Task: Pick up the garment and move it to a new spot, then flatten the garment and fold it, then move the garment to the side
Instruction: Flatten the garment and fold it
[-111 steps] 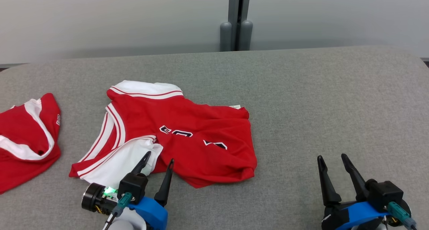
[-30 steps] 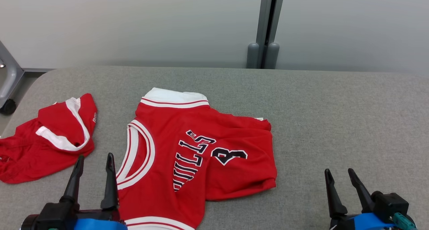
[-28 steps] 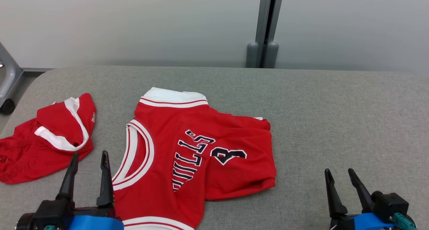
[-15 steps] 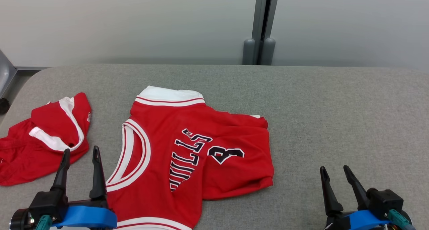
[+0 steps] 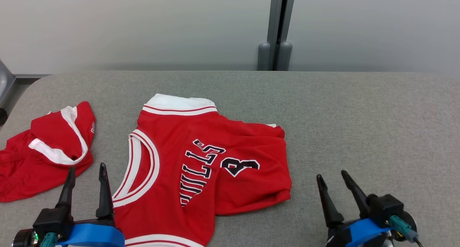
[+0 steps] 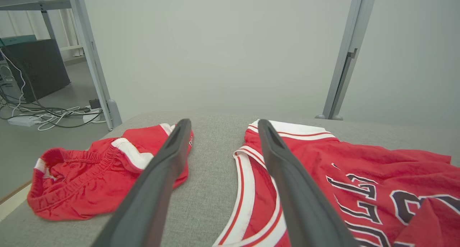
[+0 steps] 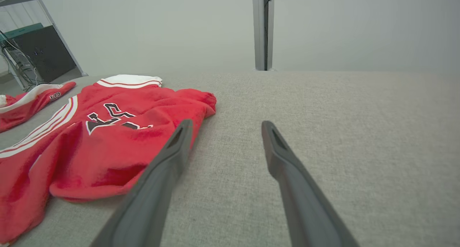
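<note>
Head view puts the jersey (image 5: 205,160) at centre-left of the bench (image 5: 359,114), with the left gripper (image 5: 87,168) and right gripper (image 5: 331,175) open and empty below it, so a pinch at its doubled right side might drag both layers together.

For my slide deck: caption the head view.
Open left gripper and right gripper flank the red jersey on a grey table beside red shorts.

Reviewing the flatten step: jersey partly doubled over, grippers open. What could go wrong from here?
1. The jersey is doubled over near the right gripper; a pinch there may catch one layer only.
2. The left gripper sits between jersey and red shorts; its fingers could snag the shorts.
</note>
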Controlling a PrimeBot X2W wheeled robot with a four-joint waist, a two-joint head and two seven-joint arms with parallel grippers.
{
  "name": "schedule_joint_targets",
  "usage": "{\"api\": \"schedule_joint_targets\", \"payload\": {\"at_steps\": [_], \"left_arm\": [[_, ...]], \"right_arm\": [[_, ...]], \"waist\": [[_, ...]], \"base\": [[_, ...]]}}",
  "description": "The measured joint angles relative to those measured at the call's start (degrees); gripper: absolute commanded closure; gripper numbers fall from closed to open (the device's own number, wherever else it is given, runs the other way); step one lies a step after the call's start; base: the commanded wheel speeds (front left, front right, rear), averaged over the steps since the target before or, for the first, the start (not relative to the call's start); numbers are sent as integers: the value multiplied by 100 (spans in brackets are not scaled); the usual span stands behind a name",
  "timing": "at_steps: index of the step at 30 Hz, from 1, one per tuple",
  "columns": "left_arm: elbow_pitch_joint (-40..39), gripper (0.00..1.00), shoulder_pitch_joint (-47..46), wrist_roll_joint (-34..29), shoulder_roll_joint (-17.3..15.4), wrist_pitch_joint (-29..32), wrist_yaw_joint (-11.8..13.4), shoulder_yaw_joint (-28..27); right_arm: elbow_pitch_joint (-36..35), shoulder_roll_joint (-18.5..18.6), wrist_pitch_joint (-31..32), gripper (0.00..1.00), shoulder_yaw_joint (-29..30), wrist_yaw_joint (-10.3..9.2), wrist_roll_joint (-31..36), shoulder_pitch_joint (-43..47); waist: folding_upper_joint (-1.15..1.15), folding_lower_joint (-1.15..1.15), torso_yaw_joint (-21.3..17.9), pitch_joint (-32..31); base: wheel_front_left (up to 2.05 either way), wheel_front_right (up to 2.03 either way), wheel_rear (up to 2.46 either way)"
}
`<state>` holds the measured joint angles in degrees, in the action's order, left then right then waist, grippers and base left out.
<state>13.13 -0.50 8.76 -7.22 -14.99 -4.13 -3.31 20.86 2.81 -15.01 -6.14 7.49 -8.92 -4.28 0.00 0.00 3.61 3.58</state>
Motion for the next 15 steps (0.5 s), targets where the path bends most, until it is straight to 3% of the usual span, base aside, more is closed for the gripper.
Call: {"api": "schedule_joint_targets", "payload": {"at_steps": [8,15], "left_arm": [[45,0,-85,-134,132,-1,-145,-55],[94,0,-137,-197,205,-1,-202,-124]], "right_arm": [[323,9,559,0,-731,0,-80,-263],[723,8,682,0,-1161,0,-328,-311]], "waist": [[0,0,131,10],[0,0,280,92]], "base": [[0,0,0],[0,0,0]]}}
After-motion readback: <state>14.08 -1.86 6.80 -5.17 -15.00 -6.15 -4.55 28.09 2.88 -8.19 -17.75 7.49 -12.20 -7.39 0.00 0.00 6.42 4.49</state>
